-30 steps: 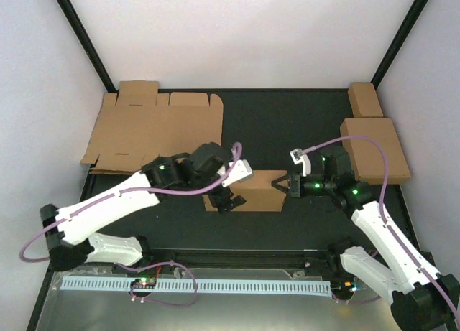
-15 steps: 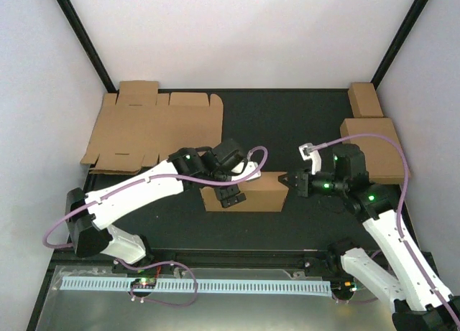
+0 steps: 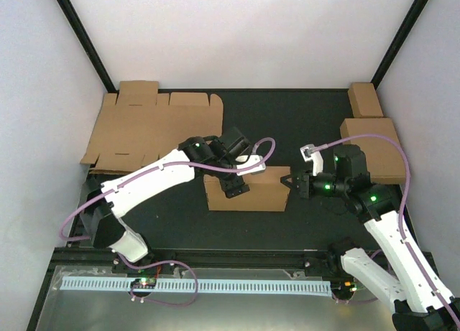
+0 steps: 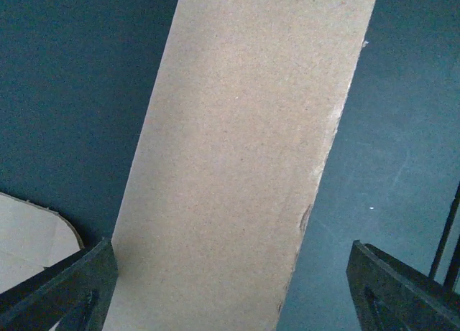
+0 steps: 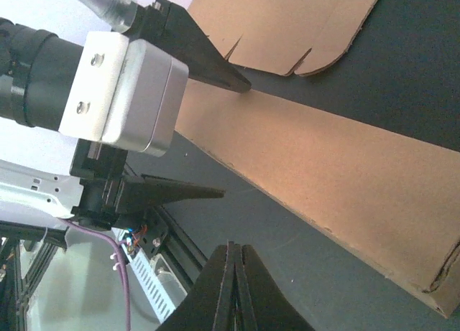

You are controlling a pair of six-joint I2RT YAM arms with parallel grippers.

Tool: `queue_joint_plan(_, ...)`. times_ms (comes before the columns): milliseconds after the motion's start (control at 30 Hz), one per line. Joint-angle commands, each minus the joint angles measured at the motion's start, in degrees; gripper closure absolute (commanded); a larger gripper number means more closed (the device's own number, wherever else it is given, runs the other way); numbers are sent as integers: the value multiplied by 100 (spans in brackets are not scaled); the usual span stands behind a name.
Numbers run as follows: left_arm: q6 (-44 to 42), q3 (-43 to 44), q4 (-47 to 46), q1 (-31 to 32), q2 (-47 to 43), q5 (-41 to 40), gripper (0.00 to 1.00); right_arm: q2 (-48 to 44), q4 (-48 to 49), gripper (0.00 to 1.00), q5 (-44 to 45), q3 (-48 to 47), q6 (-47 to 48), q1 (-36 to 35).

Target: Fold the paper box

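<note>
Box (image 3: 259, 194): sits on the black table (image 3: 287, 123) directly under the left claw (image 3: 234, 187), with its right end below the tip of the right claw (image 3: 290, 182). It looks partly formed, with one long brown face turned toward the arm bases.

Left claw: released, jaws spread wide. In the wrist view a long cardboard panel runs between the two fingers. Seen from the right wrist, the upper finger (image 5: 208, 65) meets the panel's far edge and the lower finger (image 5: 172, 191) hangs clear of the near side. Nothing is pinched. Judgement: the spread lets it straddle the panel, ready to press or nip it along a fold.

Right claw: clenched, nothing between the fingers. The tip does not touch the cardboard. Judgement: shut, it hangs in the air above the level of the box and does not stop the box from sliding away from the left claw.

Beyond the left claw and to its left lie flat sheets (image 3: 154, 126). Folded boxes (image 3: 374, 148) are stacked to the right of the right claw. Likely stock and finished work.

Writing: none legible. The cardboard is plain, with no brand or label on it, and no marking can be read on the arms.
</note>
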State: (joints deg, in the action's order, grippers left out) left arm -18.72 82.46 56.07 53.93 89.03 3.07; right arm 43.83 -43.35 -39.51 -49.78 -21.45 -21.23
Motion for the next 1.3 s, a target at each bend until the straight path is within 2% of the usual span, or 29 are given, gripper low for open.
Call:
queue_joint_plan(0, -123, 40, 284, -32, 312, 532, 13, -21, -52, 98, 116, -91, 72, -4)
queue_joint_plan(233, -93, 62, 331, -32, 464, 584, 24, -17, -65, 99, 363, -102, -2, -4)
queue_joint_plan(400, -23, 29, 293, -32, 373, 539, 37, -83, -309, 96, 1143, -250, -112, -4)
queue_joint_plan(500, 37, -32, 241, -32, 253, 488, 39, -151, -485, 94, 1896, -340, -326, -4)
queue_joint_plan(567, 71, -92, 208, -23, 151, 483, 40, -165, -605, 87, 2341, -393, -503, -6)
queue_joint_plan(633, 103, -172, 165, -15, 26, 491, 42, -146, -719, 71, 2526, -474, -650, -9)
queue_joint_plan(700, 130, -234, 142, 2, -108, 485, 43, -122, -826, 33, 2571, -558, -787, -5)
queue_joint_plan(800, 186, -310, 119, 33, -293, 443, 44, -140, -989, 3, 2865, -658, -1099, -4)
queue_joint_plan(833, 213, -328, 115, 52, -358, 418, 44, -170, -1047, 0, 2977, -697, -1224, -4)
queue_joint_plan(1067, 405, -536, 41, 302, -880, 99, 43, -38, -1526, 0, 3233, -1066, -1944, 5)
queue_joint_plan(1133, 397, -697, -45, 332, -990, 106, 35, 89, -1618, 0, 3099, -1111, -2071, 4)
queue_joint_plan(1267, 440, -896, -101, 337, -931, 102, 30, 136, -1429, 0, 2876, -966, -2114, 3)
